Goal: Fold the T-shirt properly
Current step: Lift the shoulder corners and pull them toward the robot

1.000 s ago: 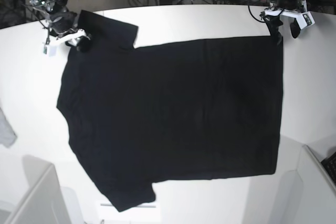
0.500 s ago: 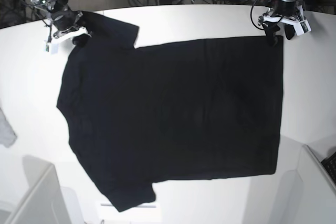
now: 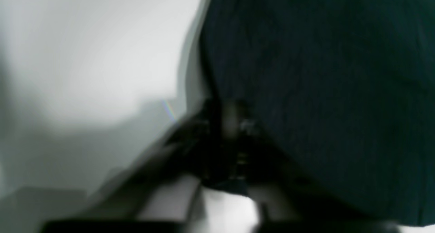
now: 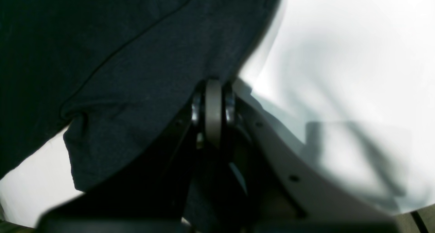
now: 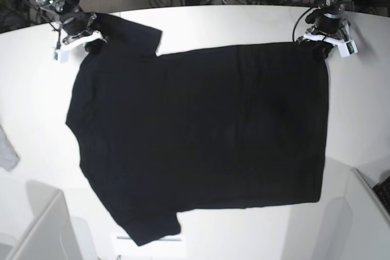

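The T-shirt (image 5: 201,138) covers most of my table (image 5: 231,25). Open white strips run far and right, while a grey scrap (image 5: 6,150) sits left and white boxes (image 5: 42,229) crowd the near corners.

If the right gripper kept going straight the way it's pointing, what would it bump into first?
Probably only the T-shirt itself: the right gripper is shut on its edge. Beyond lies the white table, though depth is unclear.

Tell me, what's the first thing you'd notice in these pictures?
A big black cloth T-shirt lies spread flat across the white table, plain side up. At its far corners, the right gripper pinches the sleeve edge and the left gripper pinches the hem corner. A small grey cloth scrap peeks in at the table's edge.
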Robot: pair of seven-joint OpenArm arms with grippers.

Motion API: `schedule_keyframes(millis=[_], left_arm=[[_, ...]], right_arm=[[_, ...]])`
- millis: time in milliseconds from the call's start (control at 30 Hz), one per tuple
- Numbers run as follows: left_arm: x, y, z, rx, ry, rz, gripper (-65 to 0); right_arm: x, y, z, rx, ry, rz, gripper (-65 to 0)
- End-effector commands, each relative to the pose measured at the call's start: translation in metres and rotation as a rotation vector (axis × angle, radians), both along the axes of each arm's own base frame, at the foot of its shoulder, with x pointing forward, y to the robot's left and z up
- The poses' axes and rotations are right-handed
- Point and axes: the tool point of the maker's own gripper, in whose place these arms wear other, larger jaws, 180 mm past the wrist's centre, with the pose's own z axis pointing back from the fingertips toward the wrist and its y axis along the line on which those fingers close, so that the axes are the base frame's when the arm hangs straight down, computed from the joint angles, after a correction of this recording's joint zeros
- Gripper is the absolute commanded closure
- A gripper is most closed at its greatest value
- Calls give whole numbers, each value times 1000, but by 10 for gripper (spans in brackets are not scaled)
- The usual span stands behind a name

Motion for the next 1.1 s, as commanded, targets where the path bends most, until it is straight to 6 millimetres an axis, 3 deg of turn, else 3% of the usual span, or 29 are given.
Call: schedule_keyframes(millis=[0, 167, 300, 467, 700, 867, 1067], left_arm=[[-5, -2, -1, -8, 23, -16, 0], [-14, -1, -2, 1, 40, -24, 0], [-21, 11, 16, 42, 25, -20, 0], [-29, 26, 37, 90, 7, -8, 0], [-45, 23, 32, 88, 46, -17, 0], [-43, 16, 40, 87, 27, -36, 0], [-27, 4, 67, 90, -47, -68, 0]], right_arm=[[-23, 0, -12, -16, 103, 21, 0], [-28, -16, -5, -44, 94, -16, 0], [-33, -29, -3, -61, 100, -49, 0], [-50, -30, -6, -65, 132, -50, 0], [-63, -22, 9, -81, 121, -29, 0], [-47, -14, 43, -114, 30, -7, 0], [-22, -16, 61, -136, -48, 2, 0]])
